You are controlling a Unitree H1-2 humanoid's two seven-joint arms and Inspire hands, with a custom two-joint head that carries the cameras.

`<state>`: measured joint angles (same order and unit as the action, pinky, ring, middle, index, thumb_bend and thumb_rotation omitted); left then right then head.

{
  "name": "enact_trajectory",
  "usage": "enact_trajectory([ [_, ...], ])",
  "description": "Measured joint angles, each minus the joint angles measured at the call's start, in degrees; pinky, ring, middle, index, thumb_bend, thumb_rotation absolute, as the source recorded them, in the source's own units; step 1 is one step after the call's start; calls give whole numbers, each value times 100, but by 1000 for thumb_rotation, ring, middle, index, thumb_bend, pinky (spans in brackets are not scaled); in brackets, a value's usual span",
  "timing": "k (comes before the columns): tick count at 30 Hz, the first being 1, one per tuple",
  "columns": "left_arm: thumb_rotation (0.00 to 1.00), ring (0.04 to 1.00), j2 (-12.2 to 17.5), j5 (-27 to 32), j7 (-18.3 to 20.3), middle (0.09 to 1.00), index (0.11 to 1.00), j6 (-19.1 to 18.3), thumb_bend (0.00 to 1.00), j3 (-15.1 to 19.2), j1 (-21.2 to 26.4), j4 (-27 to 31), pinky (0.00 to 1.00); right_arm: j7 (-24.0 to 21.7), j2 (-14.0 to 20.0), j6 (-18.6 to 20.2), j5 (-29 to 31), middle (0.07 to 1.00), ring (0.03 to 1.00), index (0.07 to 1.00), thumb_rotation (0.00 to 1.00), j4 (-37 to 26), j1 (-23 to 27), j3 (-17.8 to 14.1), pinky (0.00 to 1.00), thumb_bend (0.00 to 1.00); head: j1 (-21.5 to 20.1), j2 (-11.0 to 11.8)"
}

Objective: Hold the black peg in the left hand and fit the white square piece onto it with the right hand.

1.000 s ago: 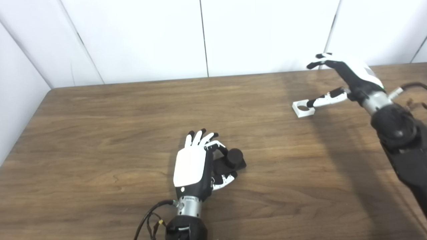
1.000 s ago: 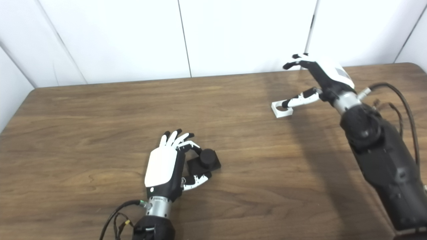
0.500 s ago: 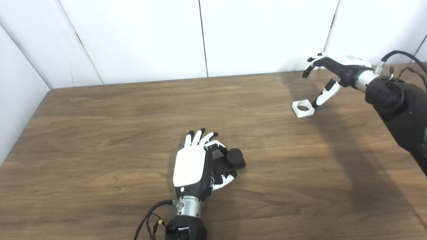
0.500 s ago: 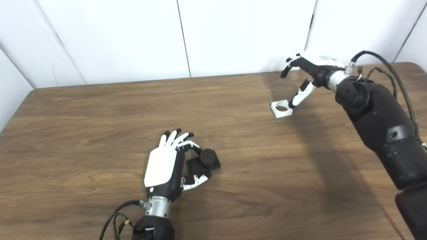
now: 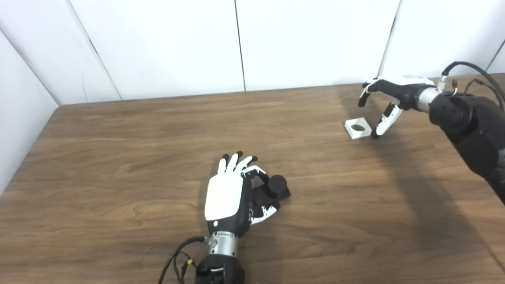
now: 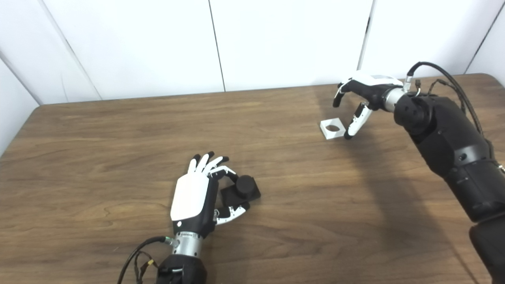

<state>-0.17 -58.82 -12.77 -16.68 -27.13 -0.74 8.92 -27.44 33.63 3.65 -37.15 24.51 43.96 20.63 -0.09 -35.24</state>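
The right hand [image 5: 390, 98] hangs with fingers spread wide and empty — its thumb tip just right of the white square piece [image 5: 358, 129], fingers arched above its far side. The piece lies flat, hole up, far right on the table [image 5: 118, 157]. Well apart, near centre, the left hand [image 5: 230, 197] loosely cups the black peg [image 5: 276, 187] — not clearly gripped.

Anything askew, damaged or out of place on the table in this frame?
Nothing stands out. The white square piece lies flat and intact on the table, the open right hand just above it. The black peg stands upright beside the left hand, whose fingers curl round its base.
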Motion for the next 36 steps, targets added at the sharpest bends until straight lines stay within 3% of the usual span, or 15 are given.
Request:
enact_trajectory([
  [9,86,948,-2,1,-17,847,488,0,511,2,19,-21,1000,-177,-17,31,-61,936,1000,696,166,-97,0,9,960,966,0,18],
  [36,86,944,-10,7,-50,844,488,8,511,8,40,-59,1000,47,-316,-5,-145,953,1000,707,164,268,0,38,965,937,26,53],
])
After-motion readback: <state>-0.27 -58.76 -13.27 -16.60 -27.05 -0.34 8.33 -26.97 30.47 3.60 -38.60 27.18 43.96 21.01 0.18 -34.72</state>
